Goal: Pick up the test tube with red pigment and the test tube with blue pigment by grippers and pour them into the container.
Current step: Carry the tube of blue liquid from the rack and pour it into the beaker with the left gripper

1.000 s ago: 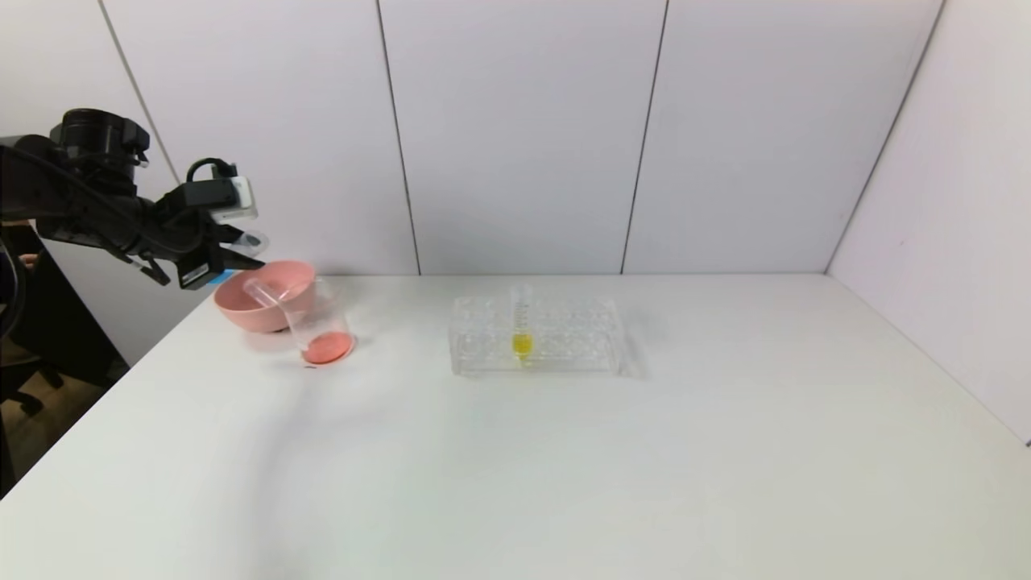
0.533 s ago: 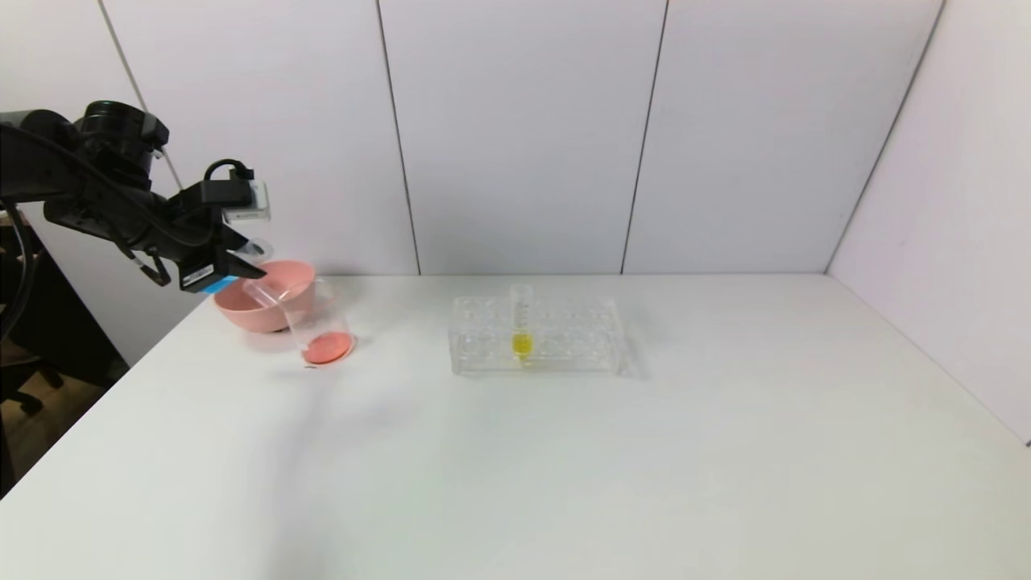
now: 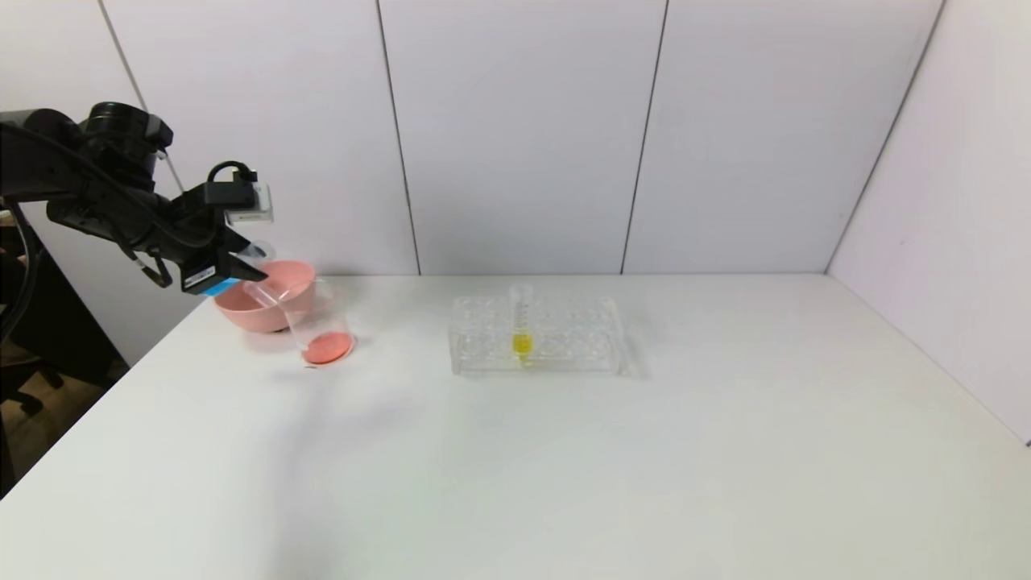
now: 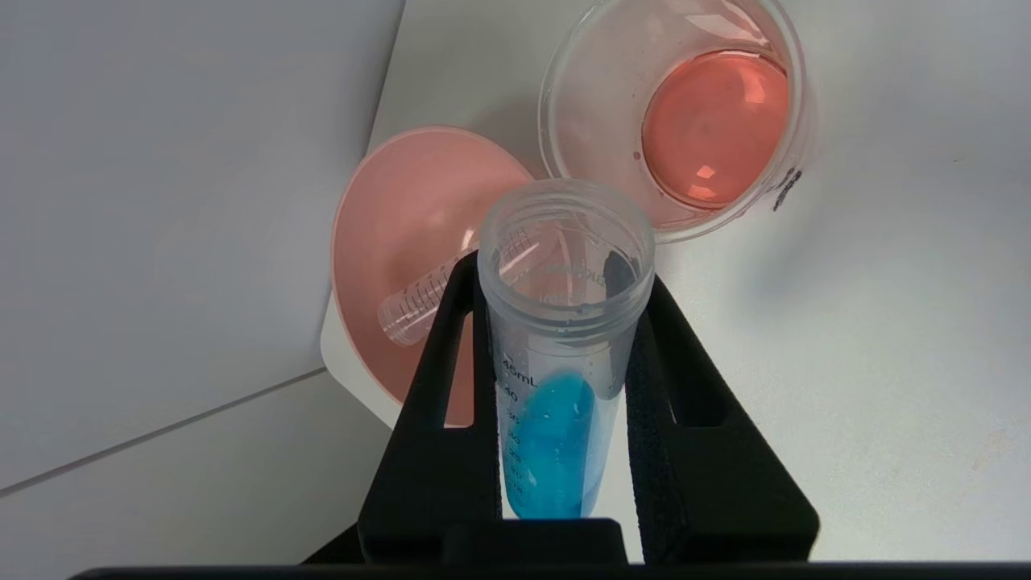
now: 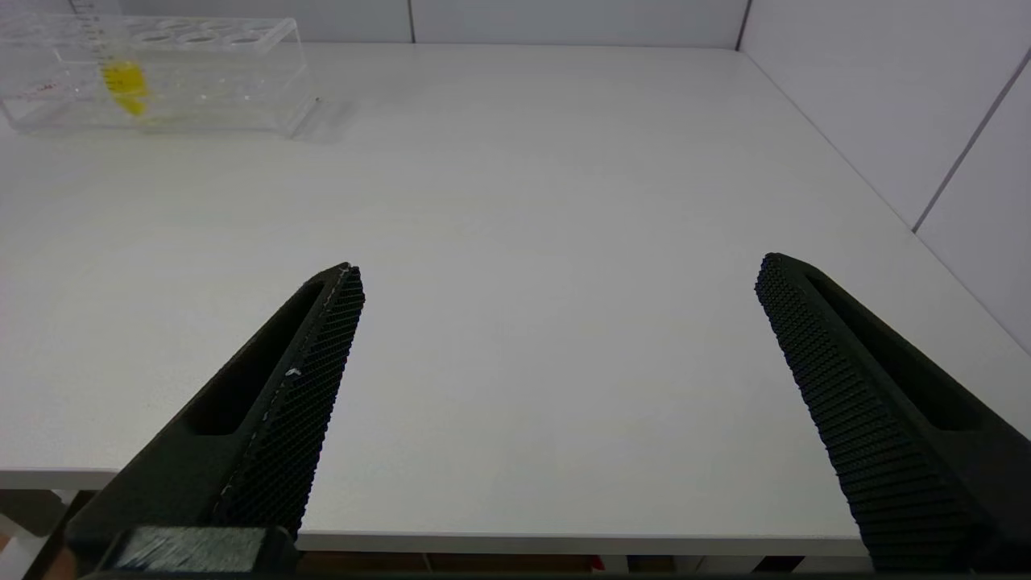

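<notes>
While my left gripper pinches the test tube with blue pigment, its open mouth sits short of the container, which lies just beyond along the tube's axis; right gripper idles agape, far off

Head overlooks table; wrists view it close.
</notes>
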